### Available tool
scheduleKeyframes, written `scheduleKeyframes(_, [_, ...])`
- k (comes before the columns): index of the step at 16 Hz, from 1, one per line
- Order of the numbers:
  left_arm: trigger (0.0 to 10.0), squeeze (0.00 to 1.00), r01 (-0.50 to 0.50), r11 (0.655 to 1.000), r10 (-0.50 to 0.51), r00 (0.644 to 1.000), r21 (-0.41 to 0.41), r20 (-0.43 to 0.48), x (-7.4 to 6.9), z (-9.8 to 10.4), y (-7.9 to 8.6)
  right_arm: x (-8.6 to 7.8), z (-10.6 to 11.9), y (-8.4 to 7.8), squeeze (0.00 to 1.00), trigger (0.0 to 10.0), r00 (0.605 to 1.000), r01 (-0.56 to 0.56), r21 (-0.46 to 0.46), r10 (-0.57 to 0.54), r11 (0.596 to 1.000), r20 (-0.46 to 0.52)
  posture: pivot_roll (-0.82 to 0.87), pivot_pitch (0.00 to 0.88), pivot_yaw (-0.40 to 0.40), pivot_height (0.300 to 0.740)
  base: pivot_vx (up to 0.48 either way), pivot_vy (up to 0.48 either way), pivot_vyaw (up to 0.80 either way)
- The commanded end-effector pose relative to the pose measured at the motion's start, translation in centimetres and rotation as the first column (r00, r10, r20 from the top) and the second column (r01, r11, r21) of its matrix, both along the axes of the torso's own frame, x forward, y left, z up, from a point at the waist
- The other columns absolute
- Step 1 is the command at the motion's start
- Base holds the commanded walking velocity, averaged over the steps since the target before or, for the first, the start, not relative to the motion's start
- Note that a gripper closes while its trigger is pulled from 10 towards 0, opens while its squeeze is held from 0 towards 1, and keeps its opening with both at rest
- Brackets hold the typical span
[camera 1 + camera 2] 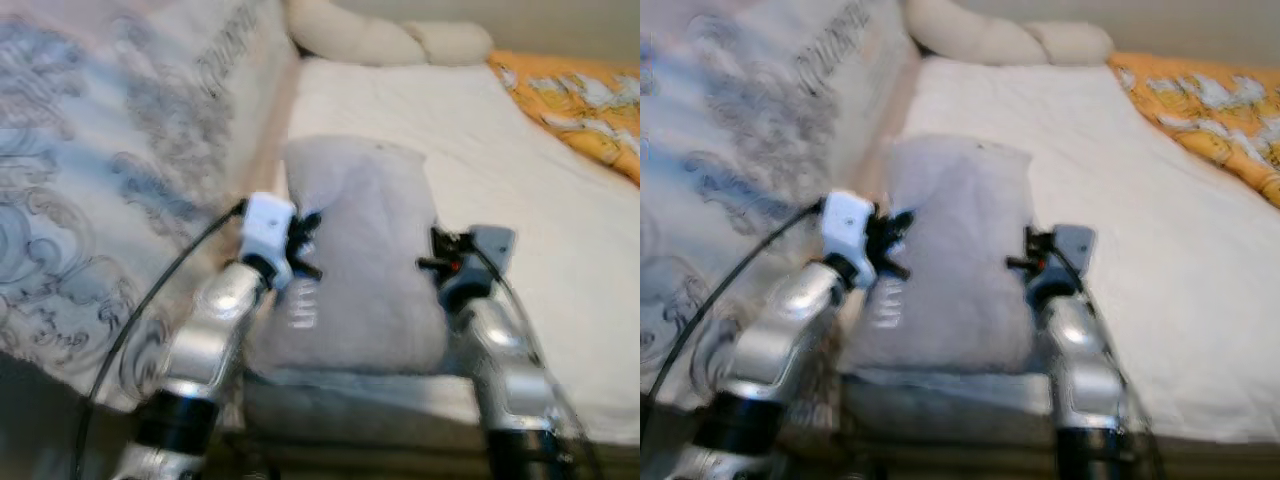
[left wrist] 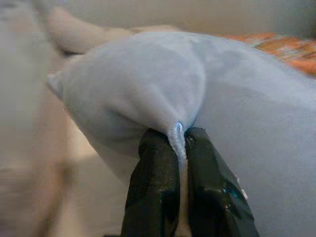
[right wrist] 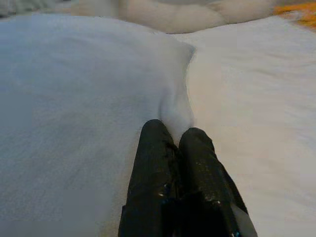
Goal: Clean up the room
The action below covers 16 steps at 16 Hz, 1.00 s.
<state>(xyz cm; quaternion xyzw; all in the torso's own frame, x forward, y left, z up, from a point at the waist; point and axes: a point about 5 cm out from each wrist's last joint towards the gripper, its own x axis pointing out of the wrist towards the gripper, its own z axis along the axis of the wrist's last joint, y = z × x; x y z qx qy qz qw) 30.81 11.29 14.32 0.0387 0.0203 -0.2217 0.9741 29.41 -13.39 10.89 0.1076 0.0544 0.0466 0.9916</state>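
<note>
Pillow (image 1: 365,260), pale grey and soft, lay lengthwise on the near part of the bed (image 1: 520,250), with its near end close to the bed's front edge. Both arms reached forward to it, one on each long side.

Left gripper (image 2: 178,148) was at the pillow's left edge. In the left wrist view its two black fingers (image 2: 153,187) were pressed almost together, with a thin fold of the pillow's seam pinched between their tips. The fabric bulged up and away from that pinch point.

Right gripper (image 3: 175,136) was at the pillow's right edge. In the right wrist view its fingers (image 3: 197,168) were closed against each other, and their tips were set into a puckered crease of the grey fabric where the pillow met the white sheet (image 3: 256,113). The pillow's cover appeared gathered at the tips.

A large cream cover with a grey scroll pattern (image 1: 110,170) rose along the robot's left side of the bed, just beside the pillow. Two cream cushions (image 1: 385,38) rested at the far end of the bed, well apart from the pillow. An orange patterned blanket (image 1: 580,100) lay at the far right corner. Both head views were slightly blurred.
</note>
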Motion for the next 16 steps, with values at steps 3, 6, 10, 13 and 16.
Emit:
scheduleKeyframes(3, [10.0, 0.0, 0.021, 1.0, -0.02, 0.999, -0.005, 0.047, 0.1, 0.9, -0.8, 0.1, 0.3, -0.9, 0.0, 10.0, 0.999, 0.027, -0.007, -0.027, 1.0, 0.016, 0.07, 0.0, -0.025, 0.74, 0.264, 0.0, 0.0])
scheduleKeyframes(6, [10.0, 0.0, 0.039, 0.999, -0.04, 0.998, 0.023, 0.047, 0.0, 0.6, -1.1, 0.1, 0.3, -0.8, 0.0, 10.0, 0.999, 0.029, 0.016, -0.029, 0.999, 0.023, 0.06, 0.0, -0.02, 0.74, 0.0, 0.0, 0.0])
scheduleKeyframes(10, [10.0, 0.0, 0.045, 0.999, -0.047, 0.997, 0.031, 0.056, 0.2, 0.6, -1.1, 0.3, 0.1, -1.0, 0.0, 10.0, 0.999, 0.04, 0.026, -0.04, 0.999, 0.006, 0.06, 0.0, -0.015, 0.74, 0.0, 0.0, 0.0])
scheduleKeyframes(13, [10.0, 0.0, 0.05, 0.989, -0.059, 0.997, 0.139, 0.056, 1.4, -0.2, -0.9, 2.2, -0.1, -1.5, 0.0, 10.0, 0.998, 0.06, -0.017, -0.06, 0.998, -0.004, 0.06, 0.0, -0.012, 0.74, 0.0, 0.0, 0.0])
scheduleKeyframes(16, [10.0, 0.0, 0.034, 0.973, -0.05, 0.997, 0.228, 0.067, 3.5, -0.3, -0.6, 4.7, 0.1, -1.1, 0.0, 10.0, 1.0, 0.022, -0.038, -0.023, 0.999, -0.007, 0.07, 0.031, -0.009, 0.74, 0.0, 0.0, 0.0])
